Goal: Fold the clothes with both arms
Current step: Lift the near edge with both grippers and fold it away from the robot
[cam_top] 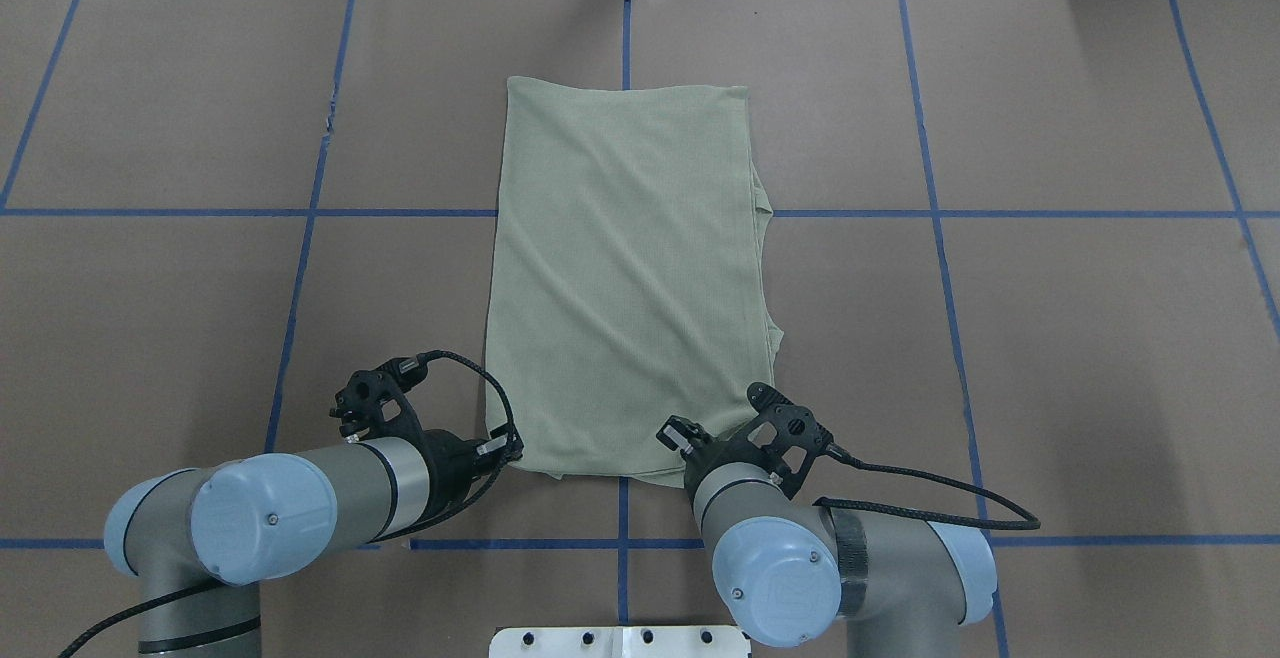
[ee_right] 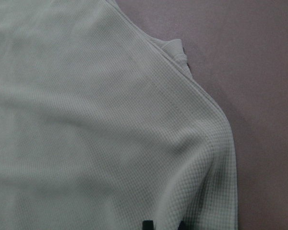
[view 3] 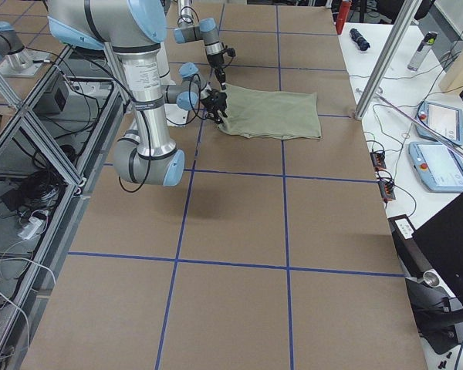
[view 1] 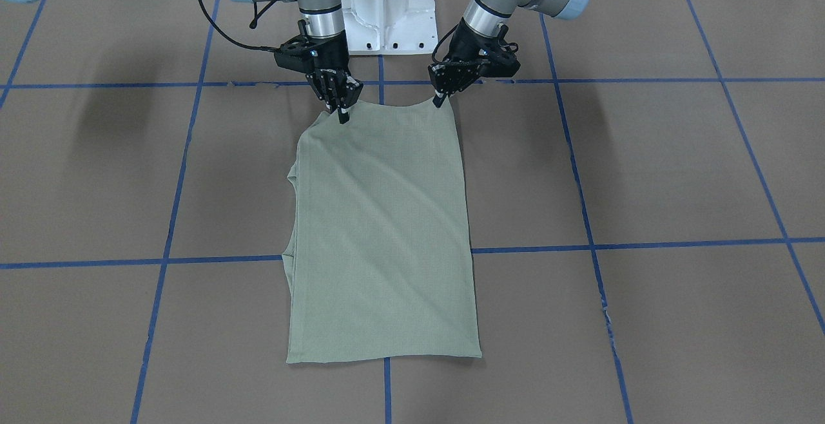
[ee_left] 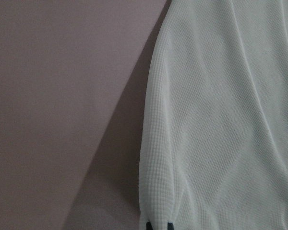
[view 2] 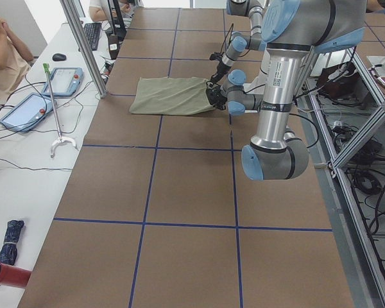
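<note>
- The sage-green shirt point(cam_top: 625, 268) lies flat in the middle of the table point(cam_top: 1050, 338). It is already narrowed to a long rectangle that runs away from my base along the centre tape line point(cam_top: 625, 38).
- Tucked-in layers peek out along its edge on my right side. Its far hem is straight and smooth.
- My left gripper point(view 1: 440, 100) is pinched closed on the near corner on its side. In the wrist view the two tips straddle the cloth edge.
- My right gripper point(view 1: 342, 115) is still closing on the other near corner, close to a shoulder seam point(ee_right: 175, 103).
- Between my two grippers the near edge sags a little, so I judge the corners to be just off the table.
- The step in hand, as I read it, is to carry this near end over to the far hem.
- To do it well I should raise both corners together and level, drawing slightly apart so the edge goes taut.
- I should then travel forward in parallel and lower corner onto corner.
- The loose layers on my right side may slide out, so a slow, low arc seems wise.
</note>
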You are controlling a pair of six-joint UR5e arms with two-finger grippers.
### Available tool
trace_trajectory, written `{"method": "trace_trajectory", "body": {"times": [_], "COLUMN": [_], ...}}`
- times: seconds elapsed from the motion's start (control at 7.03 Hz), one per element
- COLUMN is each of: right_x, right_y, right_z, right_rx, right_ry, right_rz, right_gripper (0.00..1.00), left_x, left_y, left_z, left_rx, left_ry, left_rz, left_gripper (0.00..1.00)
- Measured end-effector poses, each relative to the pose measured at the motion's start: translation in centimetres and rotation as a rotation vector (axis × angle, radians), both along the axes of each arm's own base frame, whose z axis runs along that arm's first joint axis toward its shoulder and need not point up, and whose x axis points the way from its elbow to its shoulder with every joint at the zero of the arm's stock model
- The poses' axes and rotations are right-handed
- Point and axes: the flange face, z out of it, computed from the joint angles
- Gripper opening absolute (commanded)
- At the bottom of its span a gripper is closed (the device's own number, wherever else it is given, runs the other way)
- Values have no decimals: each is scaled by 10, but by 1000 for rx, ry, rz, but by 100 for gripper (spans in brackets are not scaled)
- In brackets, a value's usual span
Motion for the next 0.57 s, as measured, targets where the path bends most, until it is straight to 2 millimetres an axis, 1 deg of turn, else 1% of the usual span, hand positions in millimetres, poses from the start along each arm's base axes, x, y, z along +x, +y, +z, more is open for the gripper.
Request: {"method": "trace_trajectory", "body": {"times": [0.14,0.28,0.43,0.57], "right_x": [2,9,28,57], "right_y": [0,-1,3,17], "right_z": [-2,-11,-31,-62], "right_rx": [4,11,16,17], "right_ry": [-4,-14,-20,-19], "right_rz": [4,11,11,-8], "right_gripper": [0,0,0,0], "left_x": [-3,-16,-42,-75], "left_y": [0,0,5,15], "left_z": [-4,-16,-38,-67], "left_rx": [6,32,65,76], "left_ry": [5,18,31,35], "left_rz": [2,11,29,55], "left_gripper": [0,0,0,0]}}
